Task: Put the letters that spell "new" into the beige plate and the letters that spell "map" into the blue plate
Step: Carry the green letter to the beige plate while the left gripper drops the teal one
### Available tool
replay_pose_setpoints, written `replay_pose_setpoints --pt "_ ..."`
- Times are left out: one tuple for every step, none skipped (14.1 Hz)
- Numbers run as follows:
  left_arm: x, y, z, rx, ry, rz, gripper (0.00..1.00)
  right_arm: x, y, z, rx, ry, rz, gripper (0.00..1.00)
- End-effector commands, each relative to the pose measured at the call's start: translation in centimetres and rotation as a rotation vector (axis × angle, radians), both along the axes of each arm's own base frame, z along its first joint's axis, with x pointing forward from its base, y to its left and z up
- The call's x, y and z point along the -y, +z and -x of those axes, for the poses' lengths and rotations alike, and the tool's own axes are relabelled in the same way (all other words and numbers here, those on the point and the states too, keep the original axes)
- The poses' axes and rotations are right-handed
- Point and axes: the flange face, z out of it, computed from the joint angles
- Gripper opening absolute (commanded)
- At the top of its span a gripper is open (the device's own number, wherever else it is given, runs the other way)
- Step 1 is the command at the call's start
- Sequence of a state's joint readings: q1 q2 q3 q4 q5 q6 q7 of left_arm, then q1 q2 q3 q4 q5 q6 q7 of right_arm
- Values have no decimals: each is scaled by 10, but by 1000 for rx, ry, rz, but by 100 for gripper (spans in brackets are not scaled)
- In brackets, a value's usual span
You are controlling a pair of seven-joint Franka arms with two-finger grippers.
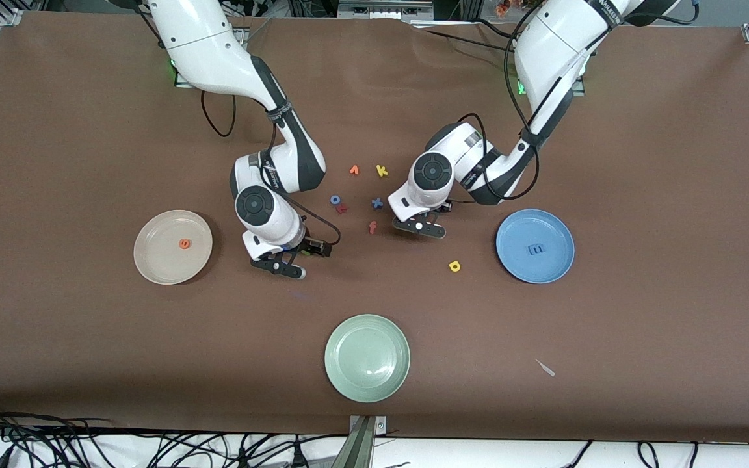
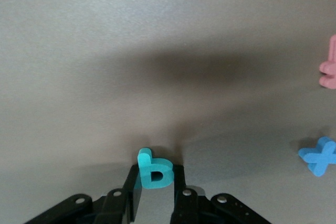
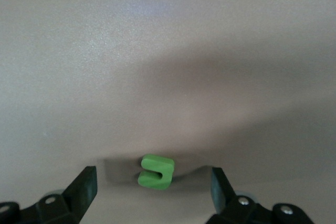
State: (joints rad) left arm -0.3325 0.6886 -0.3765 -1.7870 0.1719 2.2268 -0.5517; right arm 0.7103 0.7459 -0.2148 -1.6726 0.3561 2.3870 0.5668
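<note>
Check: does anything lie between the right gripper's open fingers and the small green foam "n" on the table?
Nothing visible does. In the right wrist view the green foam "n" lies flat on bare brown table, inside the gap of the right gripper, whose fingers stand open on either side.

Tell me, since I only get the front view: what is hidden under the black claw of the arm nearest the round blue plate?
Observer: The left wrist view shows a small teal foam letter "b" between the fingers of the left gripper, which press on both its sides.
Operator: And the other claw, near the round beige plate?
Observer: Under the right gripper, a small green foam letter "n" lies flat on the brown table.
Operator: Is it gripping that one?
Observer: No. Its fingers stand wide apart, with bare table between each finger and the letter.
</note>
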Motion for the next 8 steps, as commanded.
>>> replay_pose_setpoints --pt "-21 37 -15 15 -7 -52 0 -3 -1 -4 4 -17 -11 81" --pt "-37 50 -28 12 -15 -56 0 -3 -2 -4 0 -19 -10 75" --pt "-54 62 -40 -2 -41 -63 0 -3 -3 -3 -4 -25 -8 69" --pt "-73 69 -50 -21 -77 -65 0 -3 -3 -3 -5 -27 -9 63" --pt "-96 76 -62 -28 -109 -54 0 -3 -3 -3 -5 -28 -9 56" --pt "-118 80 -74 -30 -136 -38 0 -4 -4 -2 -8 -26 -8 52" --pt "-136 85 -84 -25 -159 -22 1 -5 -5 0 -12 -24 -9 49" --pt "-152 86 -91 -27 -176 -12 2 -5 -5 0 -12 -24 -9 45"
